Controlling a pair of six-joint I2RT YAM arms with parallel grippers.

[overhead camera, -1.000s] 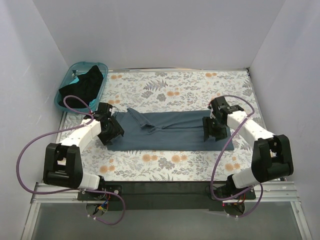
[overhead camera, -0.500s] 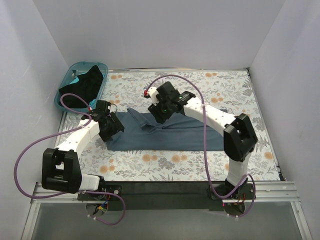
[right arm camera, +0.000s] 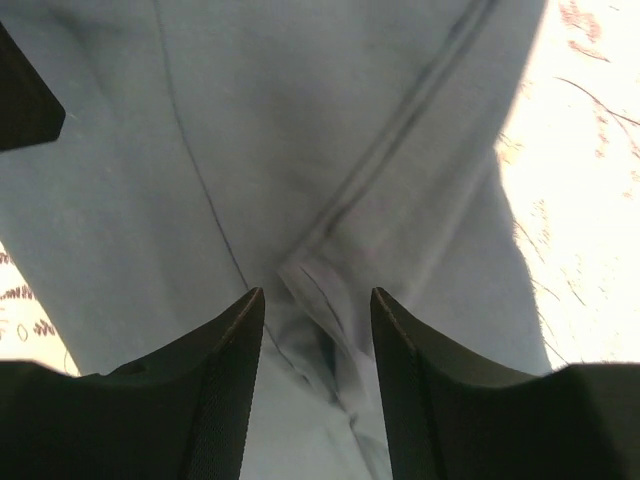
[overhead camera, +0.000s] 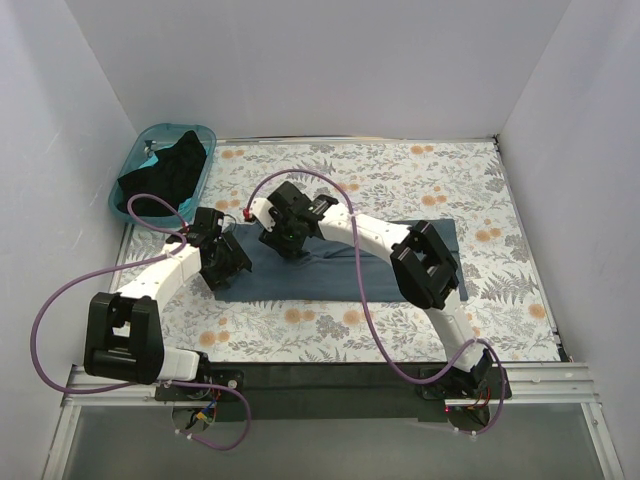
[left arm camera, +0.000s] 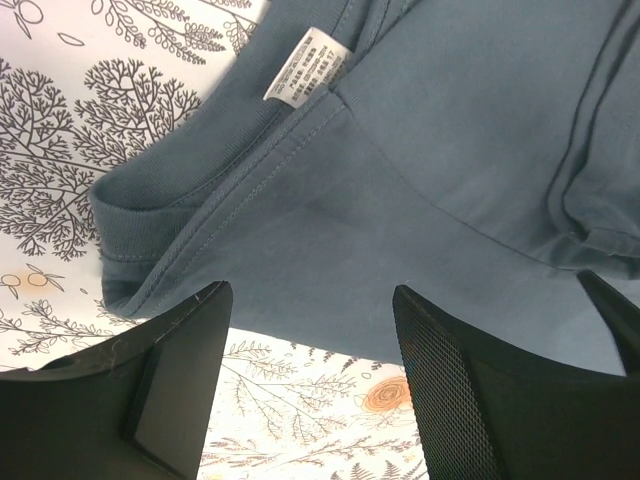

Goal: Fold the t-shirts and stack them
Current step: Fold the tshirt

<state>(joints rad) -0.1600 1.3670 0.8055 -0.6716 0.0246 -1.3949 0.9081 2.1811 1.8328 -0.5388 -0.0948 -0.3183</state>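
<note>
The right gripper (overhead camera: 283,240) has swung from the blue-grey t-shirt (overhead camera: 310,280)'s right end to its sleeve crease, fingers apart astride it. The left gripper (overhead camera: 225,262) hovers open over the collar. The shirt lies mid-table, likely awaiting another fold

**Soft, even light up top; one wrist view gone hazy**

The top view has bright, diffuse light bouncing off the white walls (overhead camera: 300,70). There are only faint, soft shadows under the arms (overhead camera: 160,275) on the floral surface (overhead camera: 380,180), and everything is sharp. The left wrist view is crisp too: stitching on the slate blue-grey tee (left arm camera: 420,150) reads clearly, and the left claw (left arm camera: 312,295) sits dark in the foreground. The right wrist view is blurry, with the cloth out of focus, the surface blown out white at the right edge, and the right claw (right arm camera: 316,295) a near-black silhouette.
</note>
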